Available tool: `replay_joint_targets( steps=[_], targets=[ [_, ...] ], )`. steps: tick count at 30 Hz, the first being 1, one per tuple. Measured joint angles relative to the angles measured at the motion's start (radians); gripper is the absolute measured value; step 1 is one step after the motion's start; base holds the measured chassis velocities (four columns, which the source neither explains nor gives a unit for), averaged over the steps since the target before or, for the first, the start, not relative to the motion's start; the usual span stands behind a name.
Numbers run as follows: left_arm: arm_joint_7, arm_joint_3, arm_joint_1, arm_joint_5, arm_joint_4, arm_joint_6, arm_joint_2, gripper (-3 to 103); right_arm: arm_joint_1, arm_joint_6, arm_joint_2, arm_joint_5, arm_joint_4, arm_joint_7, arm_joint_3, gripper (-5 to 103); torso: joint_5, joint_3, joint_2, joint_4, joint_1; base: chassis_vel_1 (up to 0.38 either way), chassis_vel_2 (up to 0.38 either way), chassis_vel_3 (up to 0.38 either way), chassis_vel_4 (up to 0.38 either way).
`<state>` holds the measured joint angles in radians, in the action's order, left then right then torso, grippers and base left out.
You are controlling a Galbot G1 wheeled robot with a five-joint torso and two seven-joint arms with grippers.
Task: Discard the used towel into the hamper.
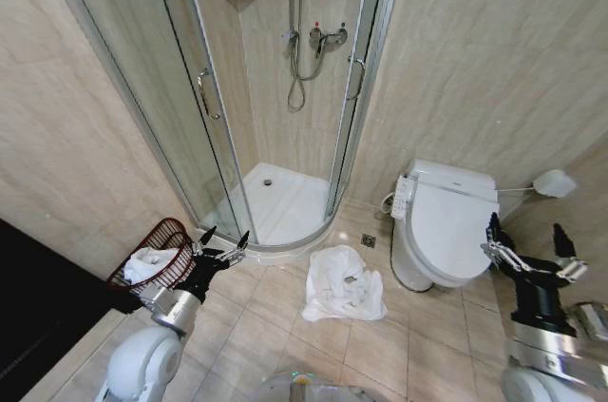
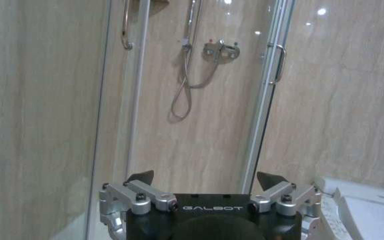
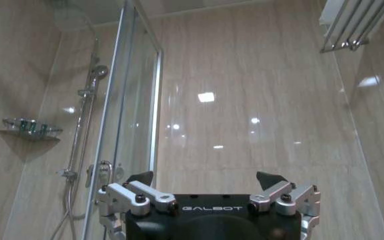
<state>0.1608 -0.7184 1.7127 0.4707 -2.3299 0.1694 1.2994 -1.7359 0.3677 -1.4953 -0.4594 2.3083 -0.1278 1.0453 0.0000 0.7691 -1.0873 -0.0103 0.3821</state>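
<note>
The shower filled the far corner of the floor, its curved glass doors parted on a white tray. The toilet stood against the right wall, lid down, with a white socket box on the wall beside it.

On the tiled floor, between the shower's curb and the toilet, lay the towel, white and crumpled in a loose heap, nothing touching it. It sat near the middle of the floor, well apart from both arms.

The hamper stood at the left wall, just beside the shower's left edge. Something white already lay inside it, though whether that was another towel could not be told.

The left gripper hung just beside the hamper's rim, pointing level toward the shower. Its jaws stood wide apart and held nothing; the left wrist view showed the same spread fingertips against the shower wall. The right gripper hovered at the right edge of the floor, beside the toilet, also spread wide and empty, as its own wrist view confirmed.

By my reading the task had barely begun, at least for this towel: it was on the floor, ungrasped, and neither gripper was lowered toward it. Left to do were the reach down, the grasp, the carry across to the left wall, and the drop into the hamper. The left arm looked the better placed for the drop, being next to the hamper already.
</note>
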Motion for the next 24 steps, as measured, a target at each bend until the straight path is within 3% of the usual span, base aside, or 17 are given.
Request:
replay_joint_targets(
  steps=[24],
  targets=[
    [0.000, 0.000, 0.000, 0.000, 0.000, 0.000, 0.000, 100, -0.010, 0.014, -0.004, -0.023, -0.003, -0.006, 0.012, 100, 0.0000, -0.064, 0.114, 0.0000, -0.050, 0.000, 0.000, 0.000, 0.000]
  ],
)
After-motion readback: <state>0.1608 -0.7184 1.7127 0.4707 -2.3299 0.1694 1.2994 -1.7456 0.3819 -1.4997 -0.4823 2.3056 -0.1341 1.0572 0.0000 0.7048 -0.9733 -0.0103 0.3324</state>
